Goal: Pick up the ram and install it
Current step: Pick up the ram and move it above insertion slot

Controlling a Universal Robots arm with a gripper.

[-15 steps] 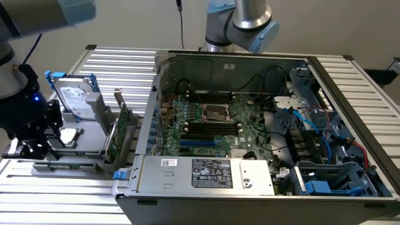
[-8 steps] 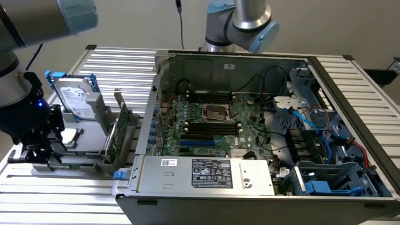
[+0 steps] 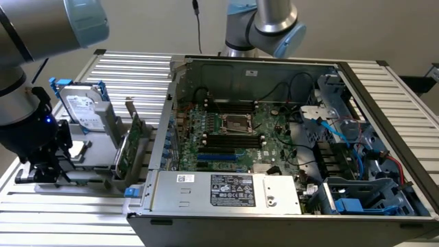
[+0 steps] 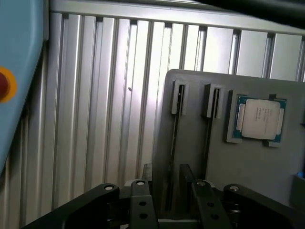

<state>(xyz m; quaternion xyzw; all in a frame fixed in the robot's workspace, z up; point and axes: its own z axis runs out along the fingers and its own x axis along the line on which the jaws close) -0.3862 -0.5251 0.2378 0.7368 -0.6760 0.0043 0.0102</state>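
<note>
1. Nearest the wrist camera is the black two-finger gripper (image 4: 167,174). Its jaws stand part open and clamp nothing. Between the fingers (image 4: 147,175) runs what I judge to be the ram (image 4: 172,143), a long, thin stick seen edge-on as a dark strip. It stands in a slot of the flat grey plastic holder plate (image 4: 248,181). Its green face and label cannot be made out from this angle, and I cannot tell whether either finger touches it. A second slot (image 4: 212,101) lies just beside the first. A square silver processor chip (image 4: 261,119) rests in its own pocket of the plate.

2. Exterior view, left to right:
- **Lower left:** the gripper (image 3: 42,167) hangs low over the holder plate.
- **Middle left:** a silver hard drive with blue side rails (image 3: 84,107) stands upright on the plate.
- **Right of the drive:** a lower green expansion card (image 3: 129,149) stands on edge.
- **Centre to right:** the open grey steel computer case (image 3: 357,77) exposes the green motherboard (image 3: 281,146). Its long black memory slots (image 3: 233,140) lie well apart from the gripper.

3. Step in hand, by my judgement: the pick-up, at the alignment stage. Nothing is installed. The grasp calls for the stick to be centred between the fingers. It then calls for a straight lift out of the slot, so the thin board does not bend.
</note>
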